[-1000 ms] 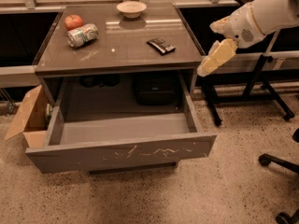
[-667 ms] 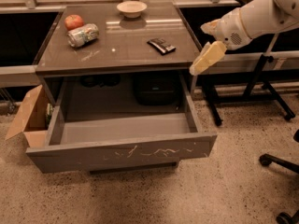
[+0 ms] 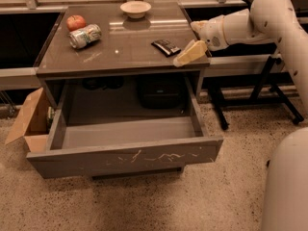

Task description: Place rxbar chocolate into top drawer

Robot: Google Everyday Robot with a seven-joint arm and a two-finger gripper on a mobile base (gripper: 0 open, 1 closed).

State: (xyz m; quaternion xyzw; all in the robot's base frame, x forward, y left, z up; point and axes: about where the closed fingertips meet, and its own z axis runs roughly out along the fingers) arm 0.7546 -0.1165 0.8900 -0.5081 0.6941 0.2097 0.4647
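the gripper (image 3: 189,54) hangs at the front right corner of the table (image 3: 120,57), its tan tip low over the tabletop edge. the white arm (image 3: 240,25) runs off to the right behind it. whether the gripper is open or closed cannot be told from this view. the rxbar chocolate (image 3: 166,46) lies flat on the tabletop just beside the gripper, to its left and slightly farther back. the top drawer (image 3: 130,158) stands pulled out, below the gripper and to its left, with the scratched front panel nearest the camera. well to the left of the gripper, a can (image 3: 84,36) lies on its side next to an apple (image 3: 75,22). a bowl (image 3: 135,8) stands left of the gripper at the far edge. a cardboard box (image 3: 29,121) sits on the floor far to the left, beside the drawer
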